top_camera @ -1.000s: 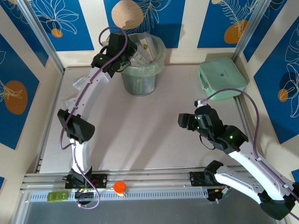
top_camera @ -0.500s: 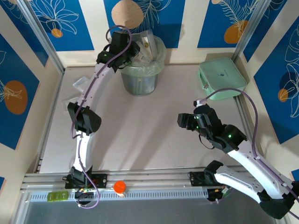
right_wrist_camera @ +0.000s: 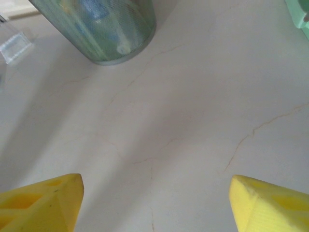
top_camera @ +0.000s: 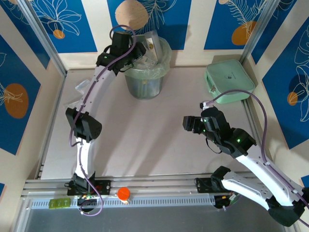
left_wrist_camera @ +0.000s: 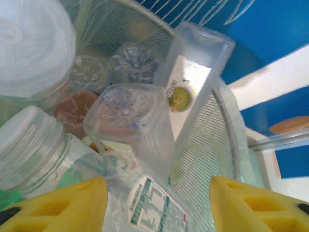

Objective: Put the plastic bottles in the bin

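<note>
Our worry: the bin (top_camera: 145, 86) was heaped full and one tall bottle (left_wrist_camera: 193, 82) leaned on its rim, so a nudge from the left gripper (left_wrist_camera: 158, 195) could flip it onto the table (top_camera: 159, 140). We saw that arm stretched far forward, wrist tipped into the bin's mouth, fingers spread around a labelled bottle (left_wrist_camera: 145, 208), seemingly not pinching. The right gripper (right_wrist_camera: 155, 180) hovered agape over bare table.

This looks like a robot lab booth. The left arm (top_camera: 91, 96) and right arm (top_camera: 251, 164) are bolted to a metal rail (top_camera: 159, 186) along the bottom. Blue leaf-print walls (top_camera: 87, 38) and metal posts (top_camera: 41, 36) box in the pale worktop (top_camera: 159, 135).
</note>
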Available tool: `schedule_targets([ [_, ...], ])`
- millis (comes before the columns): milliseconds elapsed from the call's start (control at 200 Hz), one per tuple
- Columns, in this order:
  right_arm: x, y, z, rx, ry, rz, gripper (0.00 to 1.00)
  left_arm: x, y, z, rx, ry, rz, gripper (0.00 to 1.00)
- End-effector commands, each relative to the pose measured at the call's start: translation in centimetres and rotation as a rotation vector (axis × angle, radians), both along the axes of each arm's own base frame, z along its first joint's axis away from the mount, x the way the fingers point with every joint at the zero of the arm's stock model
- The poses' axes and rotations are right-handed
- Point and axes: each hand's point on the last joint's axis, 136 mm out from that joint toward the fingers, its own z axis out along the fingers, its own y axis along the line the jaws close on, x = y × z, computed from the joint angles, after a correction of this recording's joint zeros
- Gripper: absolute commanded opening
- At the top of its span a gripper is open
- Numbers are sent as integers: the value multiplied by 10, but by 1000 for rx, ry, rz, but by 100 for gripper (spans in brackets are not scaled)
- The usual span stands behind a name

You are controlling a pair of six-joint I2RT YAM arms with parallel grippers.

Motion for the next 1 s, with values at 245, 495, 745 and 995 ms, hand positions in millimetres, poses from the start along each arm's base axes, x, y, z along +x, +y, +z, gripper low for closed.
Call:
schedule_targets([
  [245,7,9,70,95,-248,61,99,-127,-29,98,196,-463,-431,99],
  [495,-13,62,85,-129,-563,563,99,-202,-14,63,347,-626,-464,99],
  [745,16,57,63,-218,-683,465,99,-236,61,-19,535,-879,-174,99],
  [995,57,10,16,-260,-651,241,99,-230,172,-117,987,-608,198,99],
])
